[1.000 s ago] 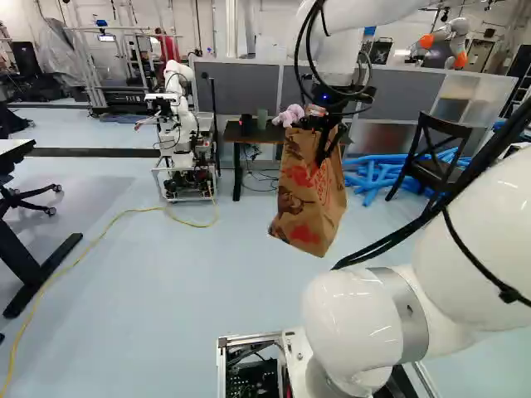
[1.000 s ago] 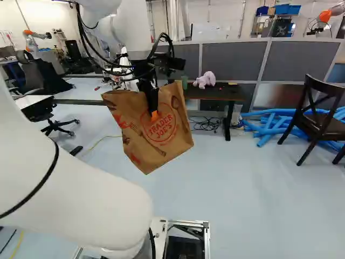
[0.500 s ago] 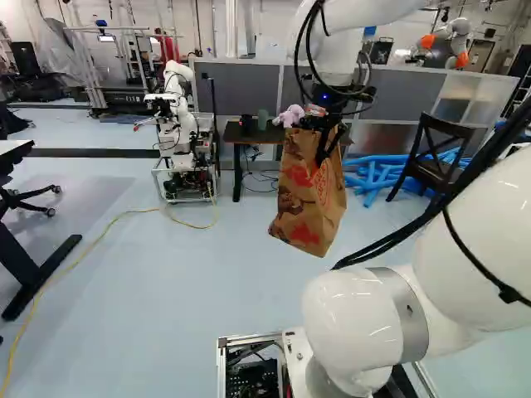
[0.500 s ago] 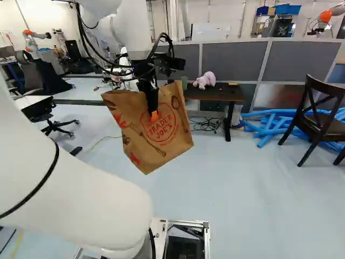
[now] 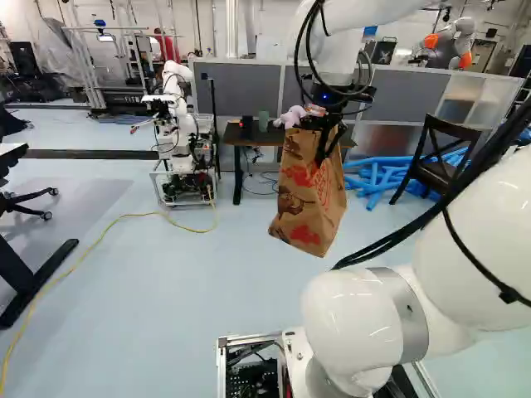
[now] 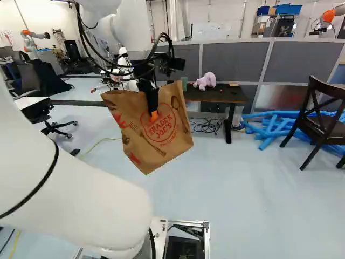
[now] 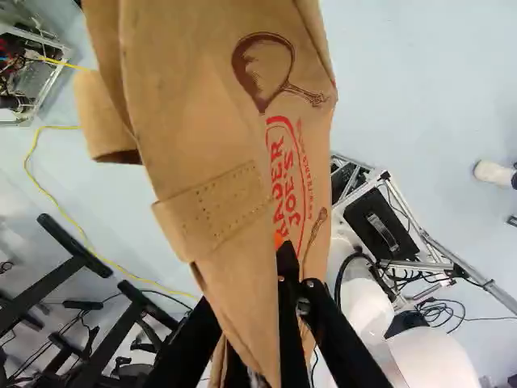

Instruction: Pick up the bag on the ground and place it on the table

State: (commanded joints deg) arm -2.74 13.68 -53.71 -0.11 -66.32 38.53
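The brown paper bag (image 5: 309,207) hangs in the air in front of the arm, tilted, clear of the floor. My gripper (image 6: 154,112) is shut on its upper edge, with one orange pad showing on the bag's printed side. In the wrist view the bag (image 7: 194,105) stretches ahead of the gripper (image 7: 279,246), its paper between the fingers and partly hiding them. Beyond the bag, against the grey partition, stands the dark table (image 6: 229,95); the bag hides part of its top in both base views.
On the table are a pink plush toy (image 6: 205,81) and a green cup (image 5: 263,121). Another robot (image 5: 176,133) stands left of the table. A dark chair (image 6: 322,116) and blue tubes (image 6: 272,127) are to the right. A yellow cable (image 5: 99,240) crosses the floor.
The base has moved slightly: the chair and the desk leg have shifted outward in the base views. Arm and bag have kept their place against the joint, the bag still held.
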